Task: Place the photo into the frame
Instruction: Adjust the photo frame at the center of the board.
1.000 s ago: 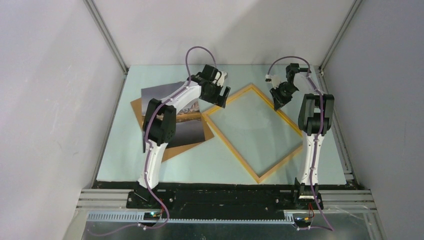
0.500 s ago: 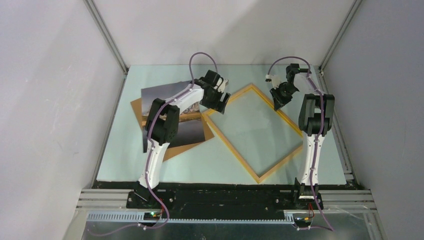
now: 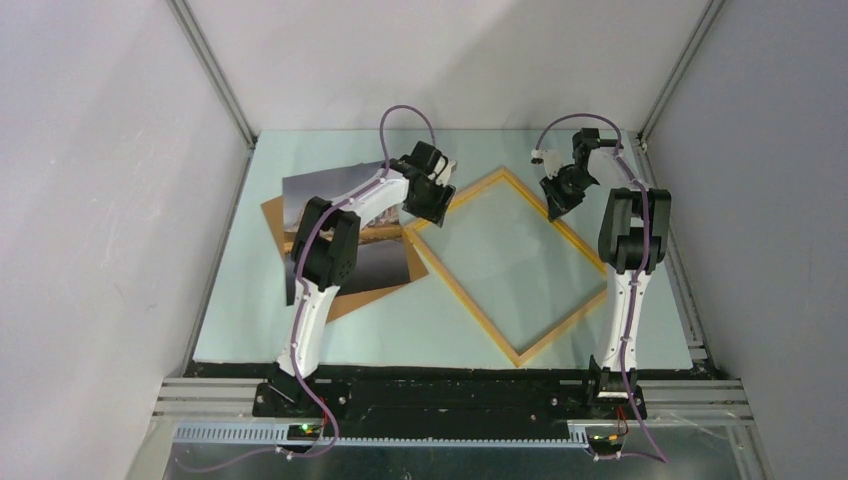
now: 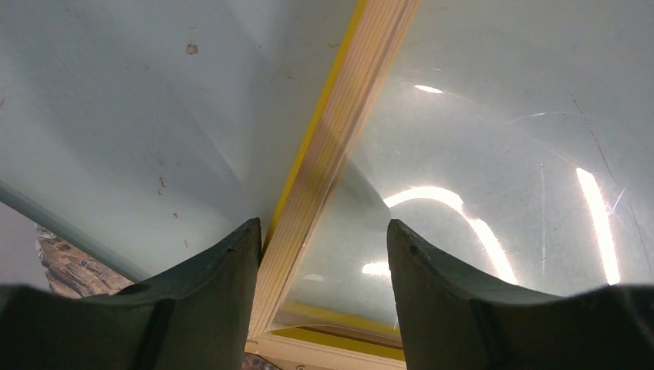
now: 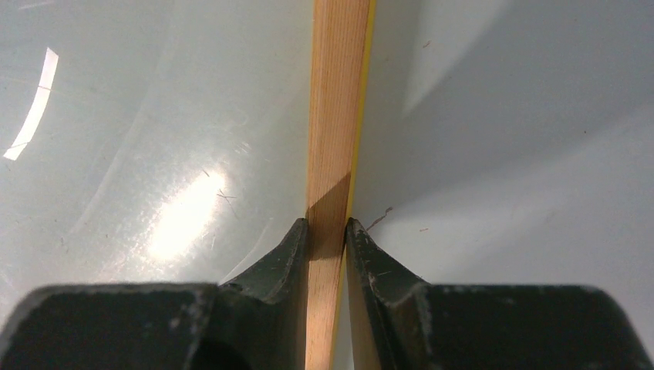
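My left jaws are open, set down astride the upper-left rail of the frame (image 3: 465, 296), close to its left corner. In my left wrist view that yellow-edged rail (image 4: 339, 131) runs up between my two fingers (image 4: 208, 308). The finger on the outer side sits right against the yellow edge. The finger on the inner side stands clear of the wood, over the glossy pane. So I have hold of nothing on that side.

My right jaws are closed on the frame at its upper-right rail. My right wrist view shows the wooden rail (image 5: 335, 100) pinched between both fingers (image 5: 281, 266), with no gap on either side.

The frame lies flat on the table (image 3: 250, 330), turned like a diamond, and it spans the space between my two sets of jaws.

The photo (image 3: 375, 260) lies face up on the table, to the left of my left jaws and nearer my base, partly beneath my left arm (image 3: 325, 250). It rests on a brown backing board (image 3: 350, 302) that sticks out past its near and left edges. The photo's right edge meets the frame's left corner, but I cannot tell whether they overlap or only touch. A sliver of the print (image 4: 69, 266) shows beside my left outer finger. The photo is outside the frame.
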{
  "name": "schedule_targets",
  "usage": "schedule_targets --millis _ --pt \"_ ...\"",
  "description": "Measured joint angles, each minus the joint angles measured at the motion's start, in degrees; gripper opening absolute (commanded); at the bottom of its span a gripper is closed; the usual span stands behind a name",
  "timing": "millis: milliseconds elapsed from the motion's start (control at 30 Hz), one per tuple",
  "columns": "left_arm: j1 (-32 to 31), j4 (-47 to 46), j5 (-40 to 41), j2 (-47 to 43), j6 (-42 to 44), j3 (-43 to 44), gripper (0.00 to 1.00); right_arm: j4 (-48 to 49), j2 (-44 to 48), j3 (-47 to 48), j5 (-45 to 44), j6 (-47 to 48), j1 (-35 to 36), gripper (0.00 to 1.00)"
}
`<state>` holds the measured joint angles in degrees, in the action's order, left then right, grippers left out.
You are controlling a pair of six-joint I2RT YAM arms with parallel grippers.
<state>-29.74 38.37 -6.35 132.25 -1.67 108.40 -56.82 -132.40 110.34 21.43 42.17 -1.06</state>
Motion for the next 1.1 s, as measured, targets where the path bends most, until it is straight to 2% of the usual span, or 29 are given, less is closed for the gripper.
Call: schedule_targets --millis 233,400,533,800,900,1033,1100 --pt "0.7 -0.1 -0.3 -0.2 0.1 0.0 0.42 1.3 0.8 -1.4 -0.1 0.0 0.0 0.0" --pt "1.0 0.2 -0.8 -0.6 0.1 0.0 0.4 1.5 1.1 -1.8 -0.4 0.0 0.0 0.0" --pt "1.1 0.3 -1.4 -0.7 0.0 0.0 0.57 1.6 1.2 -2.0 -0.5 0.0 0.0 0.0" --pt "0.9 1.4 -4.2 -0.7 -1.1 0.5 0.81 2.1 1.5 -2.4 -0.6 0.0 0.0 0.0" --pt "0.9 1.8 -5.4 -0.5 -1.4 1.5 0.88 2.2 1.5 -2.5 -0.6 -0.1 0.0 0.04" --pt "0.8 1.9 -7.6 0.0 -1.8 2.6 0.92 2.4 1.7 -2.7 -0.6 -0.2 0.0 0.18" --pt "0.8 1.8 -8.1 0.3 -1.9 2.9 0.92 2.5 1.8 -2.8 -0.6 -0.6 0.0 0.3"
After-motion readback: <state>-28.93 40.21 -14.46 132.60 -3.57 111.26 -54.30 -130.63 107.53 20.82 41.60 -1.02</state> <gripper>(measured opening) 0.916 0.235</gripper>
